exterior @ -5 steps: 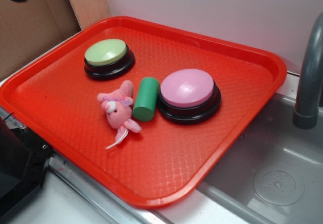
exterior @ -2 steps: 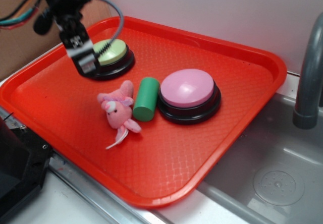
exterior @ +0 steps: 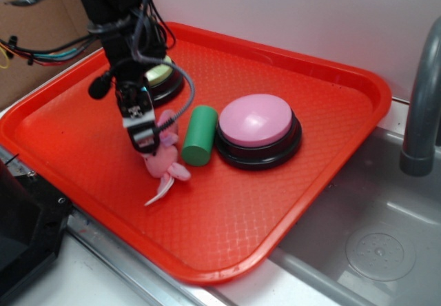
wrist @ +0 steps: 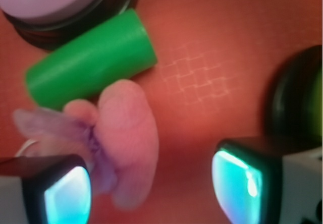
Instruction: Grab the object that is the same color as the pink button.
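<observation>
Overall, exterior view: a red plastic tray [exterior: 289,202] with a raised rim beside a grey sink basin [exterior: 372,237].
Toy: the small pink plush animal [exterior: 163,162] lies mid-tray, just left of the green cylinder block [exterior: 198,136].
Buttons: the large pink dome button on a black base [exterior: 258,129] is right of the block; the light green-topped button [exterior: 163,80] is behind.
Arm: the black gripper [exterior: 143,135] hangs over the toy's head.
Room: bare tray in front.
Wrist view, gripper [wrist: 151,186]: jaws spread wide, nothing clamped; one finger [wrist: 60,193] touches the plush [wrist: 126,143], which lies against the block [wrist: 91,57].
</observation>
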### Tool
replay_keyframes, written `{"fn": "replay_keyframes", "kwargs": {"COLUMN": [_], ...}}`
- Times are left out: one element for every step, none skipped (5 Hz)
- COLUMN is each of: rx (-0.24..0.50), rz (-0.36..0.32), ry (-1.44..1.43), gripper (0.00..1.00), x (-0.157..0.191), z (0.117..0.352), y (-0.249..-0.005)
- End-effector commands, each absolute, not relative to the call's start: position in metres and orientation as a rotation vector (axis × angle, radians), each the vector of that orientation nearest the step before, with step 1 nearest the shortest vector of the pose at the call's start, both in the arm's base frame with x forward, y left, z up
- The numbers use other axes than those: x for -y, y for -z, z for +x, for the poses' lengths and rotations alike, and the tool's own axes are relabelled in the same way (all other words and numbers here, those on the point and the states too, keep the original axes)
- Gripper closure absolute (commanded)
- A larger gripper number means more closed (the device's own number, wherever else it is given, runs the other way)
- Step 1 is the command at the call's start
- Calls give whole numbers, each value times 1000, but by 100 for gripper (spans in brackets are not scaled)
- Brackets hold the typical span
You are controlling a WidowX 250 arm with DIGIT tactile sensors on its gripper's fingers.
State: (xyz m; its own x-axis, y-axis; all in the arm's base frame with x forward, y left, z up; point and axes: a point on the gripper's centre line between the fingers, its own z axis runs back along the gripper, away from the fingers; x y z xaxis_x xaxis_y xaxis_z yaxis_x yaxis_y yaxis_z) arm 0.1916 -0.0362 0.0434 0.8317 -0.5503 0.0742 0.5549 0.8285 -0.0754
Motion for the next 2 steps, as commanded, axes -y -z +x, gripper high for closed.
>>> {"fn": "replay_keyframes", "kwargs": {"rx": [88,79], "rz": [-195,-173], "ry": [729,750], "gripper": [0,0], "x": [60,65], "z": [182,180], "y": [-39,-36]}}
